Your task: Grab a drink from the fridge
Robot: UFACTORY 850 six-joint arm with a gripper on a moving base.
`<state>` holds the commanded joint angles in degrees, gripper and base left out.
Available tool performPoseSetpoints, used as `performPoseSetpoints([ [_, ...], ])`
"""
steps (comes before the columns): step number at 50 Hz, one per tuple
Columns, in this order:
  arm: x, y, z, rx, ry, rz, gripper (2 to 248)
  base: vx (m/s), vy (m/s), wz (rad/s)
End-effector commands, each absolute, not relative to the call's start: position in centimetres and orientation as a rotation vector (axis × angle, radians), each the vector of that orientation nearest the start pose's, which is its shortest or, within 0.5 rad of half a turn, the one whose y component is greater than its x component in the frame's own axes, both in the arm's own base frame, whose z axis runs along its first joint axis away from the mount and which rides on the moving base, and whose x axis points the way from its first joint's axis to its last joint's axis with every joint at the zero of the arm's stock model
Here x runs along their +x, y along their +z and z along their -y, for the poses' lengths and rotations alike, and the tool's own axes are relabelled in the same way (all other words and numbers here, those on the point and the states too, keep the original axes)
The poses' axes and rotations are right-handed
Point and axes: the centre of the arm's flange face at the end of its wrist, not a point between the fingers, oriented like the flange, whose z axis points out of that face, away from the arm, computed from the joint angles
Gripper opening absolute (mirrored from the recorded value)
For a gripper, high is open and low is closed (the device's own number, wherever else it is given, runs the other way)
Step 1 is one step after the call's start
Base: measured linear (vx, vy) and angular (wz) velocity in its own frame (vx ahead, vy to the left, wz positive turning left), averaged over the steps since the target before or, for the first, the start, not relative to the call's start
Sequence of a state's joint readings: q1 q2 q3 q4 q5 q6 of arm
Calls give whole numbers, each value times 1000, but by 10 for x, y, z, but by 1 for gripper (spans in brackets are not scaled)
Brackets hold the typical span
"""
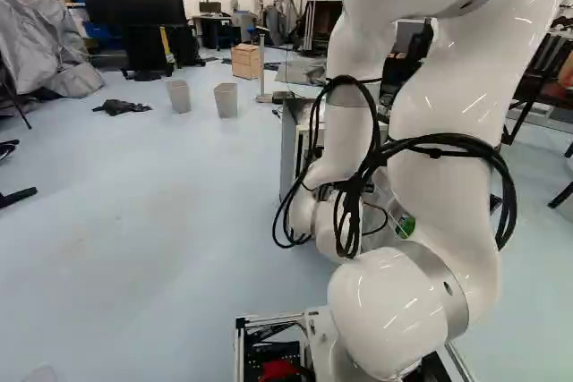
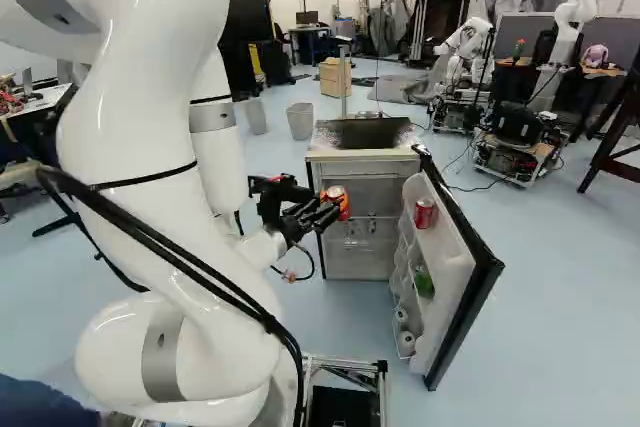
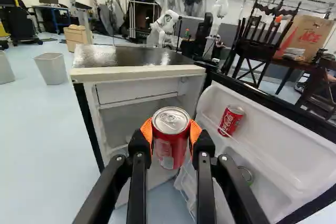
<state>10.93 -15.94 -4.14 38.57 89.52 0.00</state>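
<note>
In the right base view my gripper [image 2: 318,212] is in front of the open fridge [image 2: 362,156], a red can [image 2: 338,201] at its fingertips. The wrist view shows the gripper [image 3: 171,132] shut on the red can [image 3: 171,141], an orange pad against each side, the can upright with its silver top showing. Beyond it stands the fridge's open inside [image 3: 134,100]. A second red can [image 3: 231,120] sits in the upper door shelf. Lower in the door is a green item [image 2: 424,282].
The fridge door [image 2: 462,282] is swung wide open to the right of the gripper. Two bins [image 1: 178,96] [image 1: 226,100] and a wooden box [image 1: 246,61] stand farther back. Another robot [image 2: 467,47] stands beyond the fridge.
</note>
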Motion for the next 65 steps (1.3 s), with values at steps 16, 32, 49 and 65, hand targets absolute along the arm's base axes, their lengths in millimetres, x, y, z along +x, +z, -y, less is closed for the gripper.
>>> performPoseSetpoints([
  [16,243,285,4,-2654,-2184,-435,90,0,0,0],
  [32,246,292,-3,-2610,-2112,-357,90,0,0,0],
  [49,260,298,-12,-2588,-2019,-277,90,0,0,0],
  [65,278,304,-15,-2586,-1953,-248,90,0,0,0],
])
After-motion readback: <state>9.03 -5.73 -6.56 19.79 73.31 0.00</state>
